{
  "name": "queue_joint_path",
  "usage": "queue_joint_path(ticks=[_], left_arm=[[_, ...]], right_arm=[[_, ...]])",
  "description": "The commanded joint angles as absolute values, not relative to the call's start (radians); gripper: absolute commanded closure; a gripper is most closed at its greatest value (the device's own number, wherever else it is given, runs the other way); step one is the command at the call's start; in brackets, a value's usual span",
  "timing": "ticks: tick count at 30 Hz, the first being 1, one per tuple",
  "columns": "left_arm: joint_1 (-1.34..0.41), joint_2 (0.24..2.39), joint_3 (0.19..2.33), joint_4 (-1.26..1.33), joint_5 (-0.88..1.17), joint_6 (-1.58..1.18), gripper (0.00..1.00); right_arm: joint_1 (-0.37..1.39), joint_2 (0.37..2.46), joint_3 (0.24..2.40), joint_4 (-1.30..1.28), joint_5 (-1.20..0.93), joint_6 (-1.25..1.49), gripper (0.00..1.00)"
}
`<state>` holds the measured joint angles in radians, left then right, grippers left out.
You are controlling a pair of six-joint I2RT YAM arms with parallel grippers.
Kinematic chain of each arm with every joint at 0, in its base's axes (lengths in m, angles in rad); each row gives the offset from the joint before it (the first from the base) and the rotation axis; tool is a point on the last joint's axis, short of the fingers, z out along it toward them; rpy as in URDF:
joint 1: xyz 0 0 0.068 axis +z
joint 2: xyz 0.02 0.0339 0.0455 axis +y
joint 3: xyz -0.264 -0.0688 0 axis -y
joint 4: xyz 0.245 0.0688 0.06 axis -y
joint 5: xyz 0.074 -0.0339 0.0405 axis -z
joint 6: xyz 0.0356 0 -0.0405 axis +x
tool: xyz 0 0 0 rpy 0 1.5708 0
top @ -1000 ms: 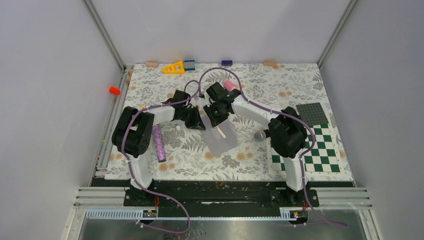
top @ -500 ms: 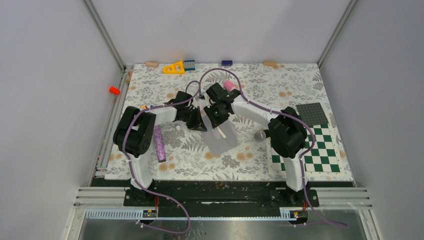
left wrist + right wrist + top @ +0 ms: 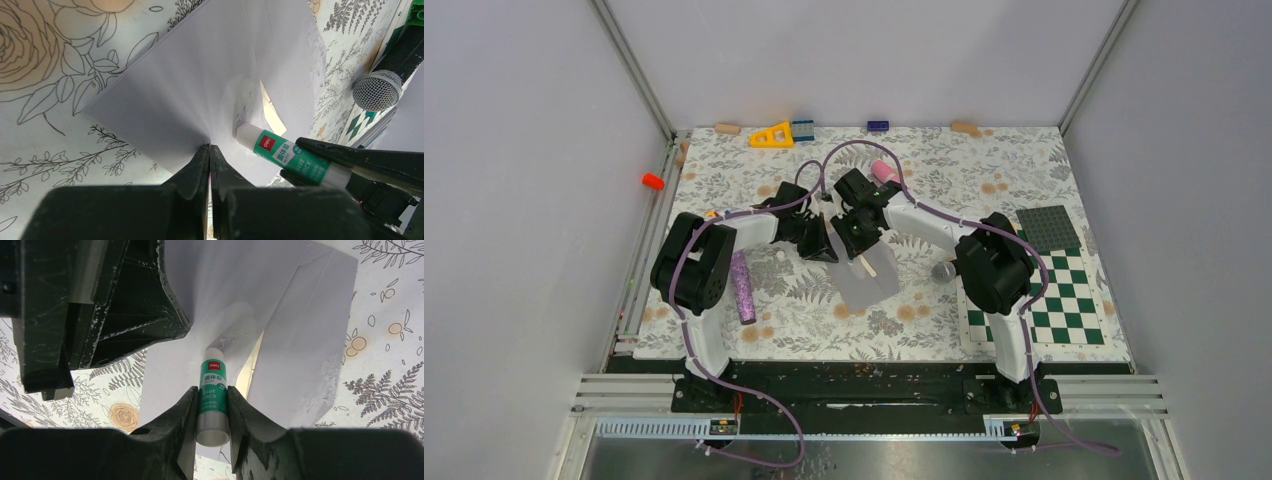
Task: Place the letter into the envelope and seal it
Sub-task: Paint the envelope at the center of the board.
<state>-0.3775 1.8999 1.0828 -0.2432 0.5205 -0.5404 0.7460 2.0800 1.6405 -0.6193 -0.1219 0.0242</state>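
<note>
The pale grey-lavender envelope (image 3: 871, 280) lies mid-table with its pointed flap lifted. My left gripper (image 3: 822, 243) is shut on the flap's edge, as the left wrist view (image 3: 209, 146) shows, and holds it up. My right gripper (image 3: 856, 238) is shut on a green-and-white glue stick (image 3: 213, 372), whose white tip presses on the inside of the flap (image 3: 227, 325). The glue stick also shows in the left wrist view (image 3: 282, 153). A cream strip of the letter (image 3: 247, 375) shows in the envelope's opening.
A purple glittery cylinder (image 3: 742, 285) lies to the left, a small microphone (image 3: 942, 270) to the right. A green-and-white checkerboard mat (image 3: 1049, 305) and grey baseplate (image 3: 1049, 228) lie at the right edge. Small blocks and a yellow wedge (image 3: 771, 135) line the back.
My right gripper has shifted slightly left with the glue stick on the flap. My left gripper still holds the flap in the same place.
</note>
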Motion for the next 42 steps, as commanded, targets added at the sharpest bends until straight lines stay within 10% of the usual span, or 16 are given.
queue_joint_path(ticks=[1, 42], left_arm=[[-0.406, 1.933, 1.098, -0.26, 0.44, -0.492, 1.0], [-0.453, 1.925, 1.118, -0.308, 0.351, -0.441, 1.0]], right_arm=[[0.768, 2.105, 1.666, -0.599, -0.084, 0.014, 1.0], [0.767, 2.047, 1.618, -0.561, -0.005, 0.007, 1.0]])
